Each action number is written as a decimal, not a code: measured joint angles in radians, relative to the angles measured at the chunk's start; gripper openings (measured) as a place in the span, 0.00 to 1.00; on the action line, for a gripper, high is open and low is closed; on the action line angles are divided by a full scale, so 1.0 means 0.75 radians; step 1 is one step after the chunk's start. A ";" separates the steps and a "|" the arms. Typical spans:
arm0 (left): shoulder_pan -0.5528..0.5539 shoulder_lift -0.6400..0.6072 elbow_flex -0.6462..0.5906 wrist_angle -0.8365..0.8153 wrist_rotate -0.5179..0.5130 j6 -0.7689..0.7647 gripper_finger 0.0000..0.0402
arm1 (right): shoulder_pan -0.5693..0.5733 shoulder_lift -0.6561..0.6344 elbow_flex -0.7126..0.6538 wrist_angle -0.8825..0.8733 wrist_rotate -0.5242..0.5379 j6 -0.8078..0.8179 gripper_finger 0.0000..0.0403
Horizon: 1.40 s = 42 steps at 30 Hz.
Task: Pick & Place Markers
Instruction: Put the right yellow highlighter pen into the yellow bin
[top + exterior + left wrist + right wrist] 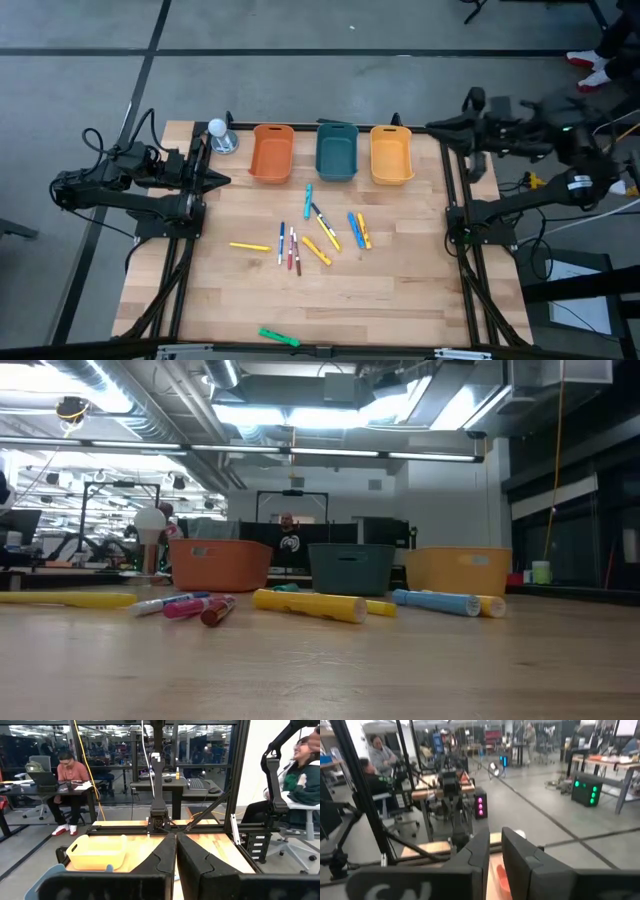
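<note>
The markers lie loose on the wooden table's middle: a teal one [308, 195], a blue one [355, 229], yellow ones [249, 246] [364, 230] and red and white-bodied ones [291, 250]. The low view shows them lying flat, among them a yellow one [310, 604] and a blue one [437, 601]. My left gripper [215, 180] [176, 836] hovers shut and level by the table's left edge, holding nothing. My right gripper [435, 127] [495, 832] is raised high over the far right corner. It points level toward the left, its fingers a narrow gap apart with nothing between them.
Three bins stand in a row along the far edge: orange [272, 152], teal [337, 152] and yellow [391, 155]. A white ball on a metal base [218, 135] sits at the far left. A bright green stick [278, 337] lies near the front edge. People sit beyond the table.
</note>
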 joint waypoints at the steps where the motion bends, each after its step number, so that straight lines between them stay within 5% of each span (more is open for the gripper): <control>1: 0.000 0.000 0.000 0.000 0.000 0.000 0.03 | 0.000 0.008 0.000 -0.011 0.000 0.001 0.13; 31: 0.000 0.000 0.000 0.000 0.000 0.000 0.03 | -0.001 0.194 0.000 -0.124 -0.003 0.003 0.13; 42: 0.000 0.000 0.000 0.000 0.000 0.000 0.02 | -0.001 0.257 0.000 -0.291 -0.164 0.081 0.13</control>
